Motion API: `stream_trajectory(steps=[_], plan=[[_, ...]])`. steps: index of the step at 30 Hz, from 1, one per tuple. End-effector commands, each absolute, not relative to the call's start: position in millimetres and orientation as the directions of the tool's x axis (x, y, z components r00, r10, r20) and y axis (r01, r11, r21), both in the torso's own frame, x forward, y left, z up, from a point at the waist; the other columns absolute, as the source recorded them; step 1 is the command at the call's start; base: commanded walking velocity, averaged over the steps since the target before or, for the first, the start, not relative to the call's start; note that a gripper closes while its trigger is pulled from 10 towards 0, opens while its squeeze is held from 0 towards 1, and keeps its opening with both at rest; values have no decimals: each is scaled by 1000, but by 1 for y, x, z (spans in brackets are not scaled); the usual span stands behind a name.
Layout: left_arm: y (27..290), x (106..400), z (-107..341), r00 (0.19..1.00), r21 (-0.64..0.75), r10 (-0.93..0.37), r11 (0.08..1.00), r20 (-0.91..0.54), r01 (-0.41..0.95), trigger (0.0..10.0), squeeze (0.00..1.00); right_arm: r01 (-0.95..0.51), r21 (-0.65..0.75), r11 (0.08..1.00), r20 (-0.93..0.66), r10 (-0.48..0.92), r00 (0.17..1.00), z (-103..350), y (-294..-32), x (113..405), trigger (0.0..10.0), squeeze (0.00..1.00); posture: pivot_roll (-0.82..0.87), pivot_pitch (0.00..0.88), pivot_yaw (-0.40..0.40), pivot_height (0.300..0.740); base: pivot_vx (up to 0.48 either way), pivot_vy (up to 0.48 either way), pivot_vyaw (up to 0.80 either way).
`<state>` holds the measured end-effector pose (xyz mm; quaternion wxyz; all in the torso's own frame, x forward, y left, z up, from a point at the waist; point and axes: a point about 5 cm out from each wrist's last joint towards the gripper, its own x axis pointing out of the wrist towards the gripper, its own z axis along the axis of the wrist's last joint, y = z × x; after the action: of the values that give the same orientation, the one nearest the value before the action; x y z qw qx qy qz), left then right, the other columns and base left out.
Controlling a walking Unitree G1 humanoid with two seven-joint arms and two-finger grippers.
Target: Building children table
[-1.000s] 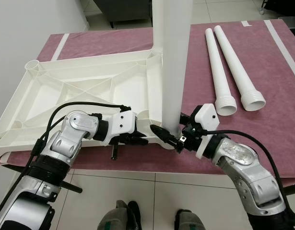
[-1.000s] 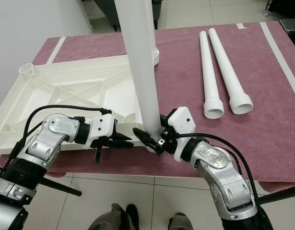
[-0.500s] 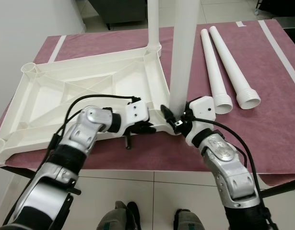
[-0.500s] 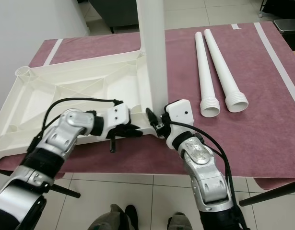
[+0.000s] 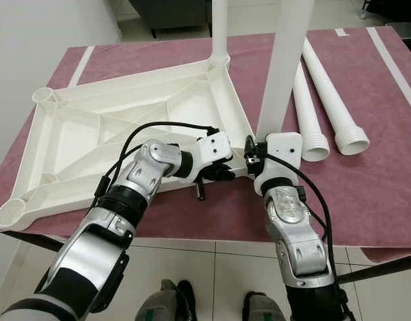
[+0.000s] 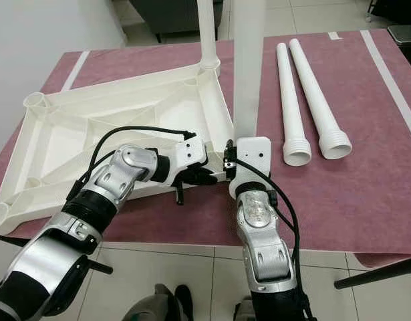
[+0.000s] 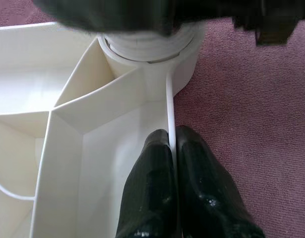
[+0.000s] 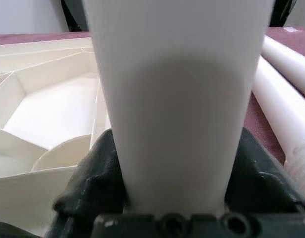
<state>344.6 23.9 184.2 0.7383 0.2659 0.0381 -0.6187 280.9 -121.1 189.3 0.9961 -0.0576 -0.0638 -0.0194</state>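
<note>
White table top (image 5: 91, 134) upside down on purple mat (image 5: 365, 180). Left gripper (image 7: 171, 148) pinches its near rim. Right gripper (image 5: 253, 155) squeezes upright leg (image 5: 282, 73) at near right corner. Two spare legs (image 5: 325, 100) lie right.

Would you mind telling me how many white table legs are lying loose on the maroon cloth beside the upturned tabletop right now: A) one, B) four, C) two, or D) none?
C: two loose legs lie side by side on the cloth, to the robot's right of the tabletop; the right gripper holds another leg upright at the near corner.
</note>
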Motion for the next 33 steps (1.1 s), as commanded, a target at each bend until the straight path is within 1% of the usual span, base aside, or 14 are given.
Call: stream_trajectory(steps=[1,5,6,12,13,17,18,20,22,25,26,28,29,33], plan=[[25,357,213,468,494,-864,329,-187,805,10000,0,7,-87,996,39,-4,999,171,-118,280,10000,1000,-107,172,184,740,0,0,0],[31,351,208,410,495,-886,262,-216,828,10000,0,-110,-69,992,155,120,981,191,-115,281,10000,1000,-105,171,182,740,0,0,0],[34,346,206,375,498,-898,222,-230,838,10000,0,-149,-71,986,189,160,969,200,-118,281,10000,0,-106,172,182,740,0,0,0],[51,323,194,219,498,-924,37,-313,866,10000,0,-275,-160,948,281,311,908,229,-134,277,10000,0,-98,172,180,740,0,0,0],[51,323,194,219,498,-924,37,-313,866,10000,0,-275,-160,948,281,311,908,229,-134,277,10000,0,-98,172,180,740,0,0,0],[65,306,191,105,480,-929,-85,-354,873,10000,0,-456,-252,853,218,509,832,231,-135,269,10000,0,-94,172,179,740,0,0,0],[65,306,191,105,480,-929,-85,-354,873,10000,0,-456,-252,853,218,509,832,231,-135,269,10000,0,-94,172,179,740,0,0,0],[74,301,194,67,469,-930,-120,-361,875,10000,0,-589,-275,760,133,637,759,221,-130,260,10000,0,-94,172,179,740,0,0,0],[78,300,194,56,466,-929,-131,-366,875,10000,0,-646,-276,711,91,689,719,215,-127,255,10000,0,-94,172,179,740,0,0,0],[90,299,194,67,466,-919,-133,-388,875,10000,0,-735,-248,631,38,765,643,206,-121,246,10000,0,-84,171,175,740,0,0,0],[93,299,193,75,466,-916,-129,-393,875,10000,0,-741,-241,627,38,769,638,205,-121,246,4941,0,-84,171,175,740,0,0,0],[94,299,193,79,466,-915,-126,-395,876,10000,0,-743,-238,626,39,770,636,205,-120,246,4941,0,-84,171,175,740,0,0,0],[95,300,193,92,469,-914,-115,-395,876,10000,0,-743,-229,629,47,770,637,204,-120,246,0,0,-84,171,175,740,0,0,0],[94,302,194,116,475,-917,-87,-383,876,10000,0,-740,-212,639,57,764,643,204,-120,248,0,0,-84,170,172,740,0,0,0]])
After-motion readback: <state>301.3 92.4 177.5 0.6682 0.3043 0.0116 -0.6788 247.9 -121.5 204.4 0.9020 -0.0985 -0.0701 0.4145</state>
